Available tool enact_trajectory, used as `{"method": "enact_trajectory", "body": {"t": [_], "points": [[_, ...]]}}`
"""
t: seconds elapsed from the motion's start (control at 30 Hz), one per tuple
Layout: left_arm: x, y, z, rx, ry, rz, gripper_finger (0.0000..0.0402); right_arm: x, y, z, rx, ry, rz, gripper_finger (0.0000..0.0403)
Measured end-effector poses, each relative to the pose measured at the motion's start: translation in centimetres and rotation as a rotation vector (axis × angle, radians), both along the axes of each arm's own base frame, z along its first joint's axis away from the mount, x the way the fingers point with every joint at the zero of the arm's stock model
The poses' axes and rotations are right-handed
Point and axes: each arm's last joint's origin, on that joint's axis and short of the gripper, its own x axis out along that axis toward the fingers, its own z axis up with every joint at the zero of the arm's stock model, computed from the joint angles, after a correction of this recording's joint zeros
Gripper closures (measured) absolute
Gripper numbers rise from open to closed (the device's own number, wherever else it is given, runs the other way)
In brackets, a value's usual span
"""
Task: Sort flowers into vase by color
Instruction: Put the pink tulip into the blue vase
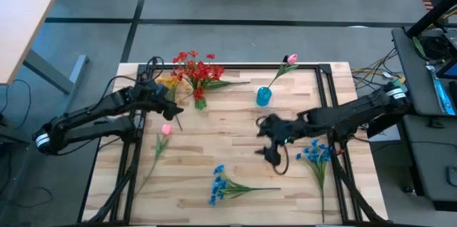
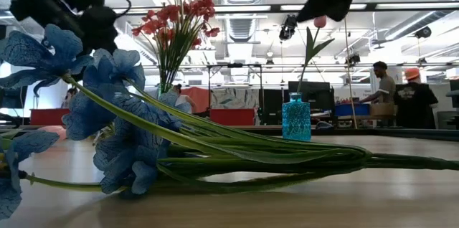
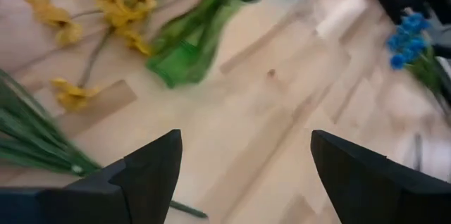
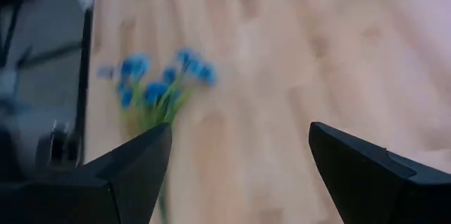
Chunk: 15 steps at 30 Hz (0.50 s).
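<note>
The flowers are light and floppy — best pinched low on the thin stem, not the blooms. A pink bud (image 1: 166, 130) lies at the left; red blooms (image 1: 198, 68) stand in a green vase (image 1: 199, 97) at the back. The left gripper (image 1: 173, 112) hovers beside it, fingers spread, holding nothing. A blue spray (image 1: 218, 183) lies in front; another pink bud (image 1: 291, 59) stands in the blue vase (image 1: 263, 96). The right gripper (image 1: 269, 141) — wide open, empty — hangs mid-table near more blue flowers (image 1: 315, 153).

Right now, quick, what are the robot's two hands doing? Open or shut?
Left gripper: open, holding nothing, above the table near the yellow flowers.
Right gripper: open, holding nothing, near a blue spray.
</note>
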Motion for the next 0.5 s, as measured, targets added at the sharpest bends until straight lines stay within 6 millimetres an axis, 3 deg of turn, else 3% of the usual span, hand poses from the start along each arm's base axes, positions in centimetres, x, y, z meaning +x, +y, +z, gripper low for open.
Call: {"method": "enact_trajectory", "body": {"t": [0.27,0.5], "points": [[0.1,-3.4,0.4,-0.007,-0.163,-0.067,0.0104,2.9,6.0,-3.8,0.028,0.218,0.125,0.0076],[0.4,-7.4,0.4,0.046,-0.306,-0.162,0.0104,3.7,12.3,-4.2,-0.001,0.32,0.173,0.0076]]}}
